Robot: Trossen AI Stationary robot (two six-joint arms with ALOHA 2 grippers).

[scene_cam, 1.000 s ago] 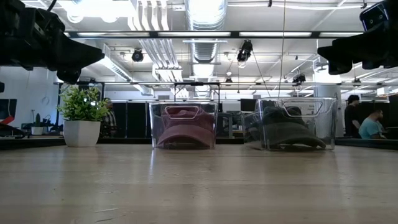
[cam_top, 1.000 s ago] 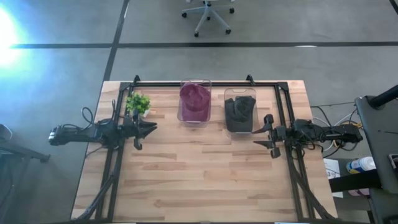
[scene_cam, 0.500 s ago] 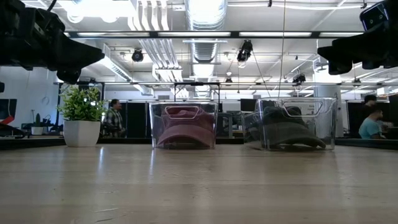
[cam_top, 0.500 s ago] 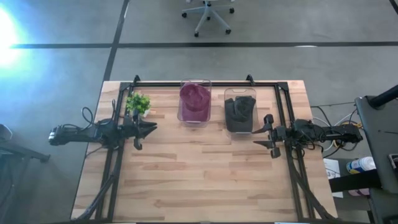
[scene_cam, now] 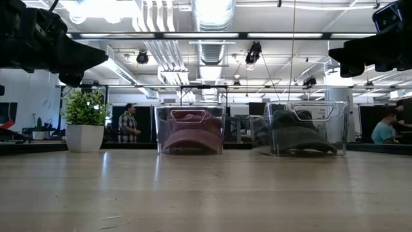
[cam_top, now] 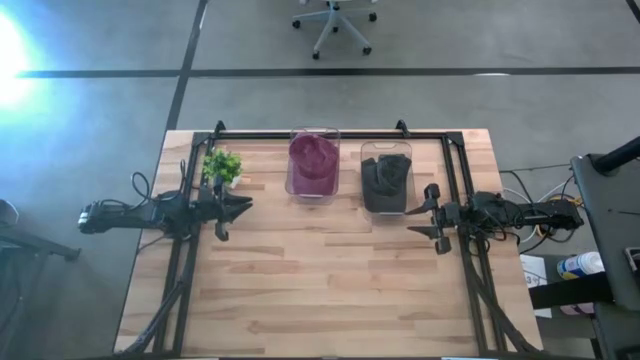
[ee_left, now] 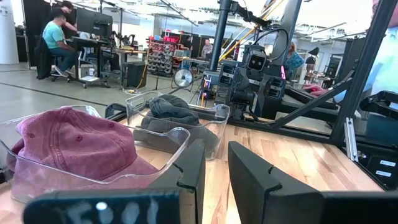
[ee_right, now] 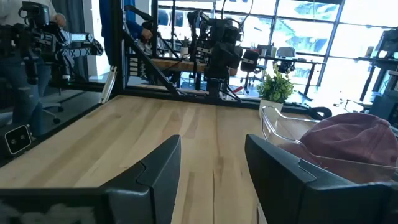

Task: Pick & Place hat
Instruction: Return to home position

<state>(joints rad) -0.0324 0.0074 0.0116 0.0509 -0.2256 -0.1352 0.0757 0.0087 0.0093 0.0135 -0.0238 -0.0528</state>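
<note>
A maroon hat (cam_top: 313,158) lies crown up inside a clear plastic bin (cam_top: 313,190) at the table's far middle. To its right, a dark grey hat (cam_top: 386,180) lies in a second clear bin (scene_cam: 341,129). My left gripper (cam_top: 245,205) hangs level above the table's left side. It points toward the right edge, with a narrow empty gap between its fingers (ee_left: 216,155). My right gripper (cam_top: 412,218) hangs level at the right side. It points toward the left edge and is open wider (ee_right: 212,149). Neither gripper touches a hat or a bin.
A small potted plant (cam_top: 221,165) in a white pot stands at the far left, just beyond my left gripper. A black frame (cam_top: 310,133) runs along the far and side edges. Bare wood (cam_top: 320,280) stretches across the near half. People (scene_cam: 129,124) show in the room behind.
Both arms and both hats have kept still. Only a person in the room behind the table has walked toward the right.
</note>
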